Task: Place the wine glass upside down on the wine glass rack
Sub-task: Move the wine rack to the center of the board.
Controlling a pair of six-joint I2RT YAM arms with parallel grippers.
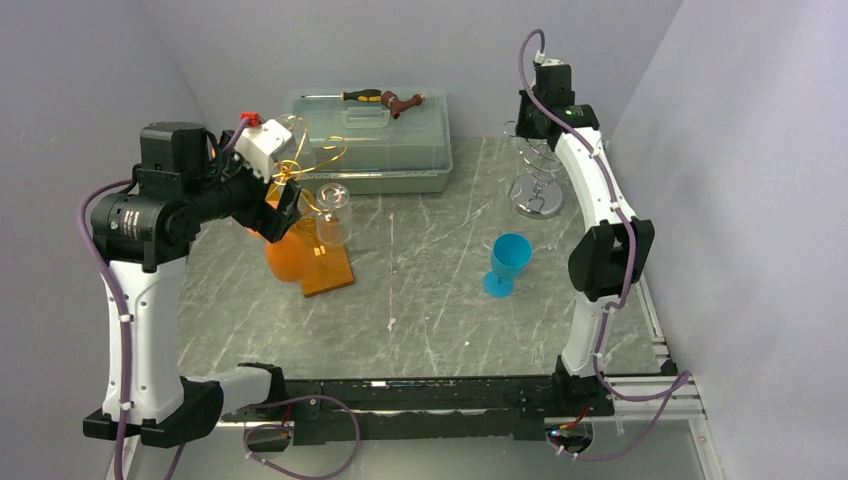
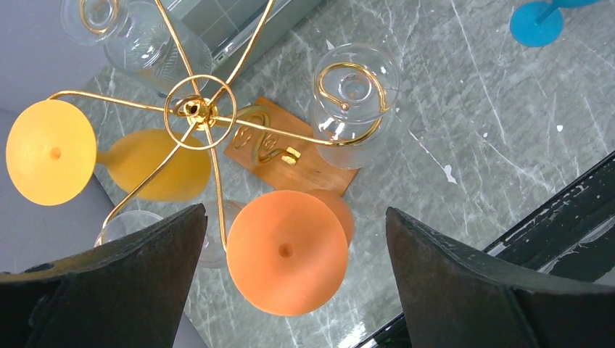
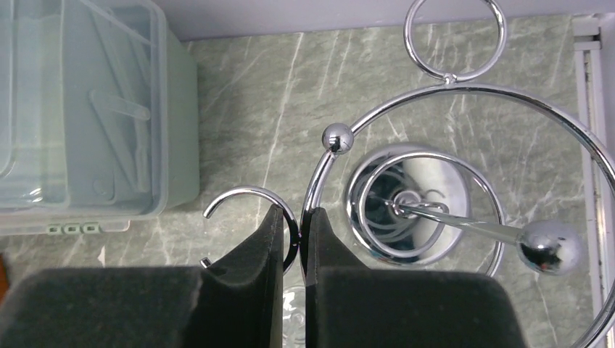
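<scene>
Blue wine glass [image 1: 507, 262] upright on desk [image 1: 420, 300], mid-right, nothing touching it. Left gripper [image 2: 294, 212] spread wide over gold rack [image 2: 194, 109] hung with glasses. Right gripper [image 3: 299, 217] pinched closed on silver rack [image 3: 464, 94] hook.

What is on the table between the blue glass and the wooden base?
Nothing. In the top view, only bare marble table lies between the blue wine glass and the wooden base.
</scene>
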